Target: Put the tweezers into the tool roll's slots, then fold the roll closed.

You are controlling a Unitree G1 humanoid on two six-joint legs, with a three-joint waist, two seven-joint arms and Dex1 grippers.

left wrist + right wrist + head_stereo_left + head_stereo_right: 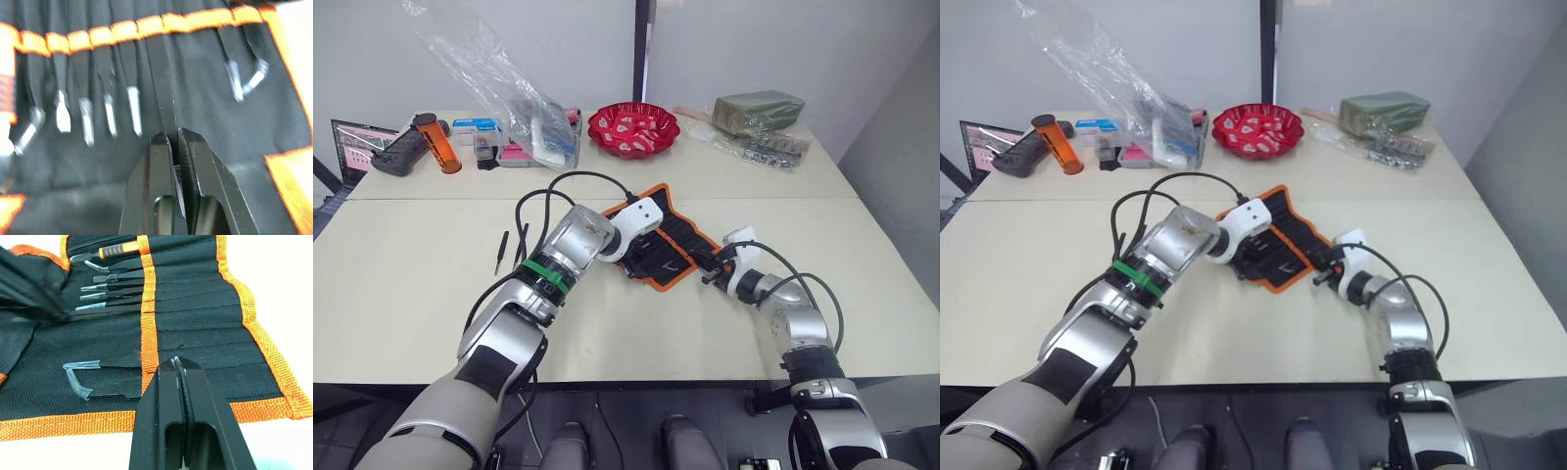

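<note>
Pinched between the left gripper's fingertips, a black tweezer is pointing into the row of slots on the open tool roll. Right gripper is resting on the roll's near side, fingers closed together (holding nothing). Two more tweezers are lying apart on the table, well clear; a red bowl is sitting beyond.

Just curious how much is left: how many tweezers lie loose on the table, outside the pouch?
2. One tweezers lies on the table left of the left arm; the other lies beside it, nearer the arm. More may hide under the arms.
</note>
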